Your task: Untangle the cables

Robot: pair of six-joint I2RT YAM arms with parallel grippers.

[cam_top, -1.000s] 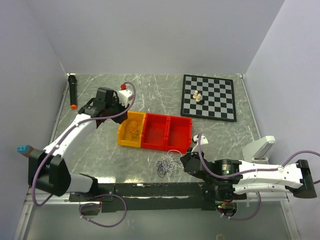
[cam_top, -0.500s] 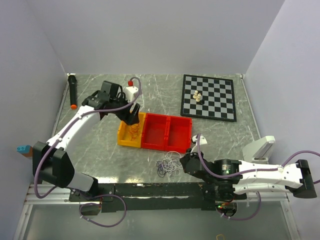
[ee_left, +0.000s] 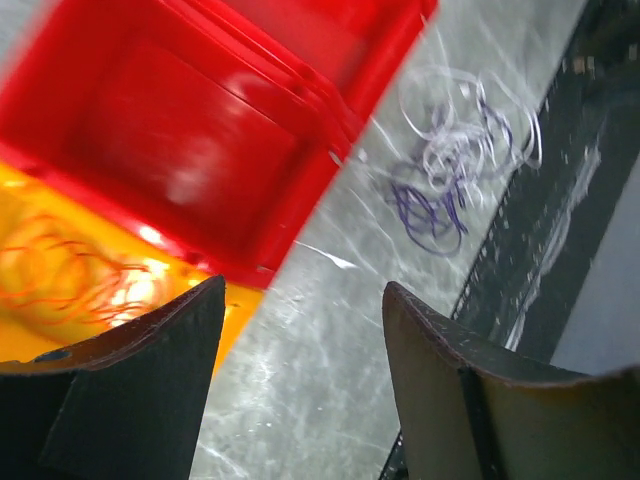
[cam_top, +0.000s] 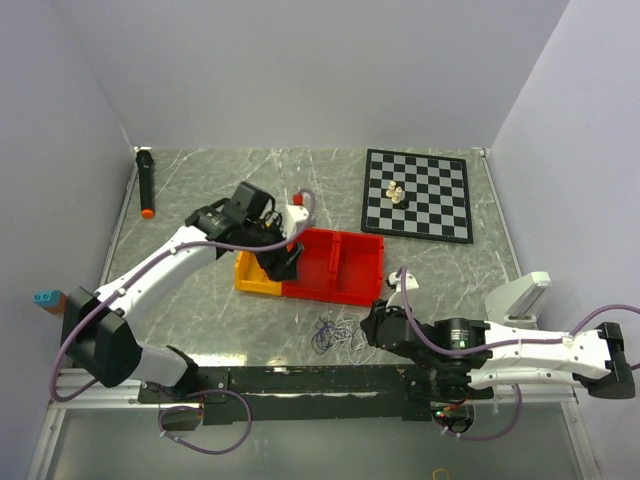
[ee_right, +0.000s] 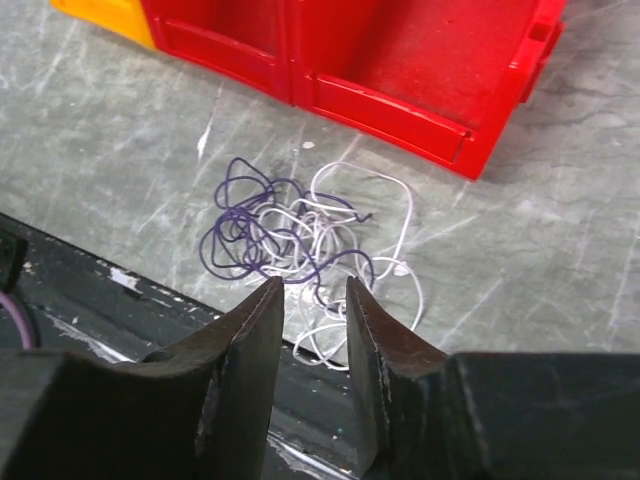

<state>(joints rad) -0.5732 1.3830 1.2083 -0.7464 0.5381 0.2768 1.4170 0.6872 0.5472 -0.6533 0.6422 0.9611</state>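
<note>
Just before the red bin (ee_right: 400,60), our right gripper (ee_right: 313,290) hovers above the purple-white cables (ee_right: 290,235), jaws narrowly parted — to pinch, we judge — while our left gripper (ee_left: 300,300) hovers over that bin, spread and empty.

Blur smears the cables (ee_left: 455,165) and the red bin (ee_left: 170,140).

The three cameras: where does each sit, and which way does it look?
Top view: fixed above and behind the arms, looking down on the table; shows both arms, left gripper at the red bins, right gripper beside the wires.
Left wrist: rides the left arm, looking down between its own two dark fingers at the yellow bin, red bins and wires.
Right wrist: rides the right arm, looking down at the table past its fingers at the wires.
Shared: both wrist views show the same wires and red bins.
</note>
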